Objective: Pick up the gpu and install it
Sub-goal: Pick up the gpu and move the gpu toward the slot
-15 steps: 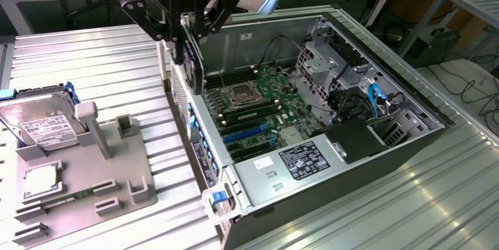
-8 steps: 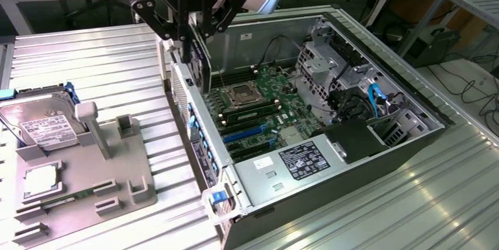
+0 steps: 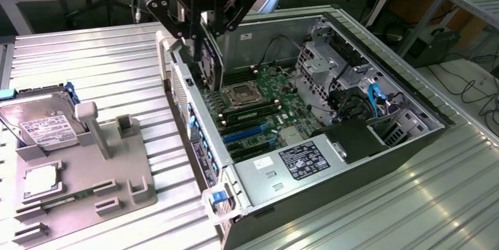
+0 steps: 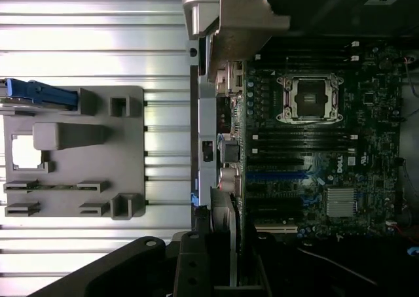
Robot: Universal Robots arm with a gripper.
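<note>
Exterior view: you had the claw (image 3: 204,23) clamped on the gpu (image 3: 212,57), card upright, hanging over the mobo (image 3: 269,107) inside the open pc case (image 3: 405,156) on the surface (image 3: 93,51).

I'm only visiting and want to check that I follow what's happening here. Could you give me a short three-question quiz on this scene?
1. True or false: the gripper holds the gpu upright over the open computer case.
2. Which of these lies on the grey tray at the exterior view's left? A) a hard drive B) a keyboard C) a coffee mug
3. Fill in the colour: the gpu is not yet seated in the ___ slots on the motherboard.

Key: 1 true; 2 A; 3 blue.
</note>
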